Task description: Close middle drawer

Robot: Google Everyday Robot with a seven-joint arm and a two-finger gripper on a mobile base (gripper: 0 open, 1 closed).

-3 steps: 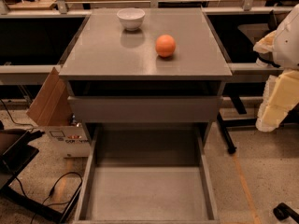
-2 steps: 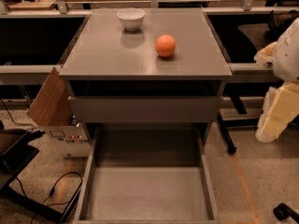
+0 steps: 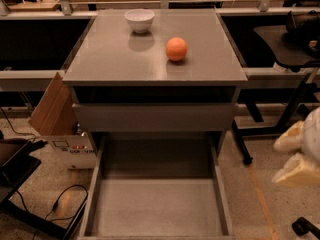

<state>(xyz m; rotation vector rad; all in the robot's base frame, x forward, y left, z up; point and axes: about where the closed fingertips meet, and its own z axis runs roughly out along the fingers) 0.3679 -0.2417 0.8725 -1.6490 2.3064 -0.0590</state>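
Observation:
The grey cabinet [image 3: 155, 59] stands in the middle of the view. The middle drawer [image 3: 155, 206] is pulled far out toward me, a wide shallow box with a bare grey floor. Its front runs along the bottom edge of the view. Above it a grey drawer front [image 3: 152, 117] sits below a dark gap under the cabinet top. My gripper [image 3: 294, 155] is at the right edge, pale cream and white, to the right of the open drawer and apart from it, at about the height of the drawer's back.
A white bowl [image 3: 139, 20] and an orange [image 3: 176, 49] sit on the cabinet top. A cardboard box [image 3: 59, 119] leans at the cabinet's left. Cables [image 3: 55, 209] and a dark object lie on the floor at the left. A chair base [image 3: 265, 129] stands at the right.
My arm at the right edge has moved downward, from beside the cabinet top to beside the open drawer. The drawer, bowl and orange have not moved.

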